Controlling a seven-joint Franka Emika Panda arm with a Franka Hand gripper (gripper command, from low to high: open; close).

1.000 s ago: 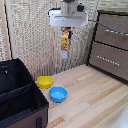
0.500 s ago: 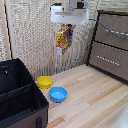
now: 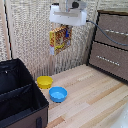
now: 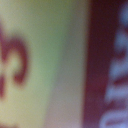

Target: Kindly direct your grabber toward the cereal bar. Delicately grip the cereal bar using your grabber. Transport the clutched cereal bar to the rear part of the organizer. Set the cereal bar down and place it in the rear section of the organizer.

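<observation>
I see the grabber (image 3: 61, 29) high over the table (image 3: 95, 100), up against the woven wall panel (image 3: 30, 35). The white housing (image 3: 68, 16) fills the top of the exterior view; the fingers themselves are mostly hidden behind the bar. The jaws are clamped on the bar (image 3: 59, 40), gripping it at its upper edge. The bar hangs straight down from the jaws, printed face toward the camera, slightly tilted, yellow-orange with red and dark patches. It's well clear of the table, nothing touching it but the jaws.

Wrist view is useless for layout: the bar (image 4: 35, 60) sits right against the lens, all blur. I get a yellow-green field with red lettering on one side and a dark red band with pale lettering on the other. Can't read any of it.

Well below the jaws and off toward the exterior view's left is the organizer (image 3: 20, 95), black fabric, open top, a divider running across it. The bar isn't in any section of it. Almost straight below the jaws sit two bowls on the wood: the yellow bowl (image 3: 44, 82) nearer the wall, the blue bowl (image 3: 58, 94) just beside it toward the camera. Both are just beside the organizer's wall, apart from it as far as I can tell.

Off to the exterior view's right of the jaws stands the brown cabinet (image 3: 111, 45), drawers closed.
</observation>
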